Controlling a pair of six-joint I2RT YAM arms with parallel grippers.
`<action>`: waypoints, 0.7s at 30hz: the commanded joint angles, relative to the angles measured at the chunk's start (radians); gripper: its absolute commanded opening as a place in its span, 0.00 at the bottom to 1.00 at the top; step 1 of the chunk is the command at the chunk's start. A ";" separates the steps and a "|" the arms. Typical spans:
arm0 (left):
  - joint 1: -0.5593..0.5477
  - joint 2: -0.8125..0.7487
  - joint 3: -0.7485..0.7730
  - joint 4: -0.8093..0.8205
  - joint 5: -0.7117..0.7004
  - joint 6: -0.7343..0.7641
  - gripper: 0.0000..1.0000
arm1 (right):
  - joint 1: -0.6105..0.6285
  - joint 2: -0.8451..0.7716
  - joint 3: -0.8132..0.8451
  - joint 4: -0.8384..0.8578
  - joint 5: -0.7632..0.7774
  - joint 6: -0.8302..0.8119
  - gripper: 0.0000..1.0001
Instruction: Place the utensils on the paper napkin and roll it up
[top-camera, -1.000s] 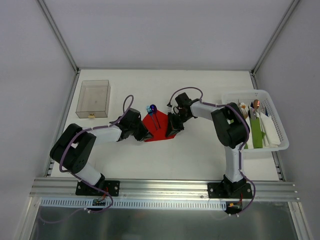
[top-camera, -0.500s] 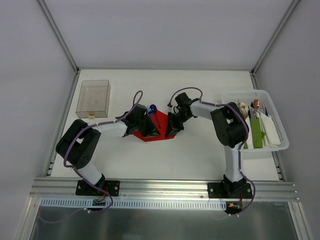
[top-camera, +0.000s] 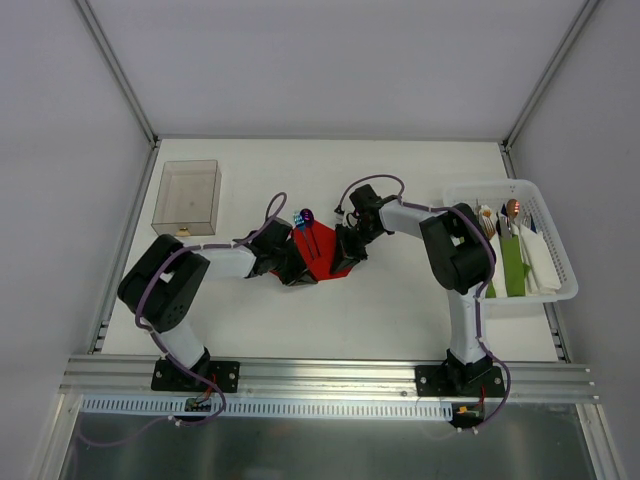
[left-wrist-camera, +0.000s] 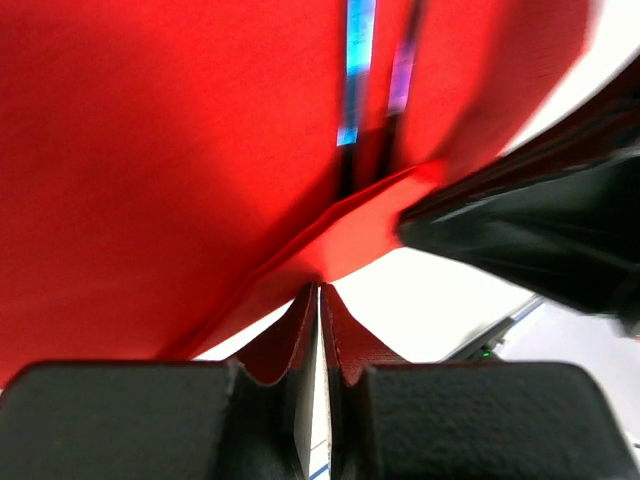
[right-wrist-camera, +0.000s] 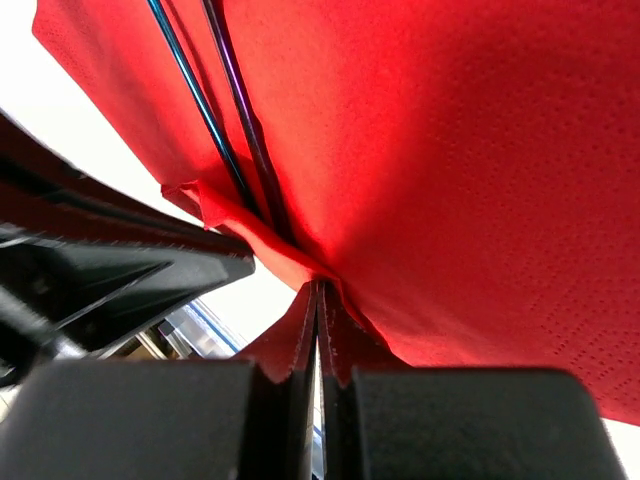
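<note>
Located at mid-table (top-camera: 400, 300): the paper napkin (top-camera: 320, 255), red, pinched between the two arms. Lying on it: the utensils (top-camera: 304, 216), thin handles side by side along the sheet, iridescent heads just past its far edge (blue and purple sheen in both wrist views). Left gripper (left-wrist-camera: 318, 300): jaws closed on the napkin's near edge. Right gripper (right-wrist-camera: 320, 295): jaws closed on a fold of the same edge. To the right, white basket (top-camera: 560, 290) with further cutlery; to the left, clear box (top-camera: 188, 198).
</note>
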 joint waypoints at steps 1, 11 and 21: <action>-0.006 -0.049 -0.043 -0.010 -0.003 -0.006 0.04 | -0.006 0.028 0.015 -0.025 0.061 -0.014 0.00; 0.034 -0.148 -0.132 -0.019 -0.072 -0.040 0.03 | -0.007 0.031 0.024 -0.040 0.073 -0.023 0.00; 0.054 -0.183 -0.079 -0.020 -0.038 0.015 0.04 | -0.009 0.035 0.030 -0.046 0.073 -0.024 0.00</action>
